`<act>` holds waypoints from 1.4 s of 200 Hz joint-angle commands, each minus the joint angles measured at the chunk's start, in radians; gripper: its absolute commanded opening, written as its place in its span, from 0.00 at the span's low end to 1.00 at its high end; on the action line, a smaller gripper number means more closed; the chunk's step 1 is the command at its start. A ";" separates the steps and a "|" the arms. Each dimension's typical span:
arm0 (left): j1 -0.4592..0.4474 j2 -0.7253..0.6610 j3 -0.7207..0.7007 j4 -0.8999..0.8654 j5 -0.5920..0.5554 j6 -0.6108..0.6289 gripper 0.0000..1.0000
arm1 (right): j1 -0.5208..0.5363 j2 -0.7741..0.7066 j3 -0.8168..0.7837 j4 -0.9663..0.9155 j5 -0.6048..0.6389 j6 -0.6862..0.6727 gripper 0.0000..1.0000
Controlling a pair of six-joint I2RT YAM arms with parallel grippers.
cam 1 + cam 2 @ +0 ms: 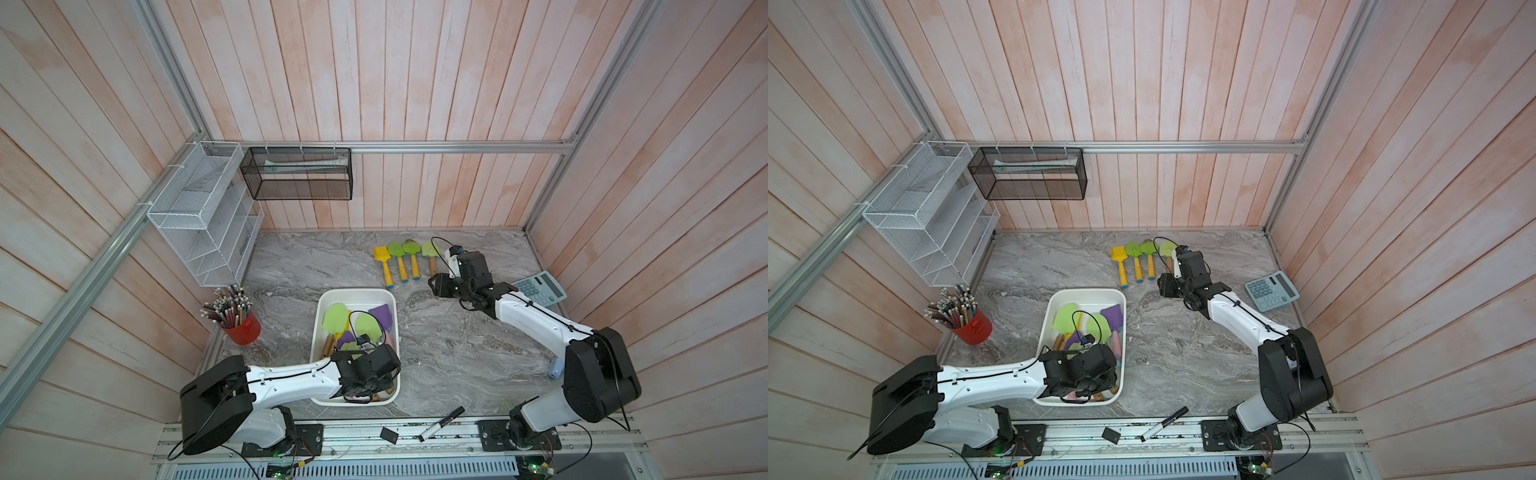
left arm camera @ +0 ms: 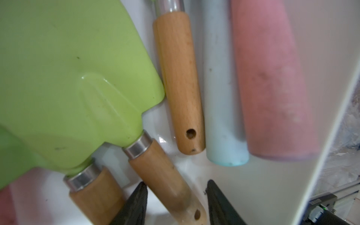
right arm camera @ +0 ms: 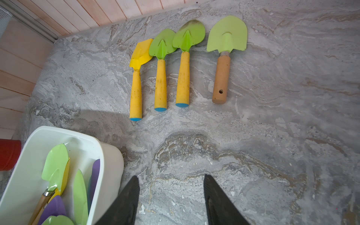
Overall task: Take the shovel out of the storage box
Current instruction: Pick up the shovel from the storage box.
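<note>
The white storage box [image 1: 357, 292] [image 1: 1088, 291] sits mid-table and holds several shovels with green and purple blades. My left gripper [image 2: 176, 185] is down inside it, near the box's front end. It is open, its jaws straddling the wooden handle of a green shovel [image 2: 165, 175] with a gap on each side. A second green shovel [image 2: 93, 194] lies beside that one. Close to the box wall [image 2: 327, 48] lie a third wooden handle [image 2: 179, 78], a pale blue one [image 2: 222, 97] and a pink one [image 2: 272, 78]. My right gripper [image 3: 170, 177] [image 1: 435, 283] hangs open and empty over bare table, right of the box.
Four shovels [image 1: 401, 262] lie in a row at the back of the table, just beyond my right gripper. A calculator [image 1: 540, 286] is at the right, a red cup of pencils [image 1: 243, 326] at the left. A marker [image 1: 442, 423] lies on the front rail. A white wire rack [image 1: 199, 216] and a black mesh basket [image 1: 297, 174] hang on the walls.
</note>
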 commanded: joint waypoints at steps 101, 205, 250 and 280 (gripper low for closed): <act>0.025 -0.042 -0.028 -0.141 -0.023 0.074 0.28 | 0.007 -0.031 -0.017 0.022 -0.017 0.028 0.55; 0.015 0.053 0.006 -0.095 0.027 0.127 0.21 | 0.010 -0.052 -0.021 0.020 -0.002 0.026 0.55; 0.035 -0.068 0.051 -0.154 -0.031 0.125 0.17 | 0.011 -0.069 -0.018 0.022 -0.011 0.031 0.55; 0.078 -0.191 0.047 -0.165 -0.054 0.140 0.16 | 0.013 -0.083 -0.017 0.029 -0.028 0.039 0.55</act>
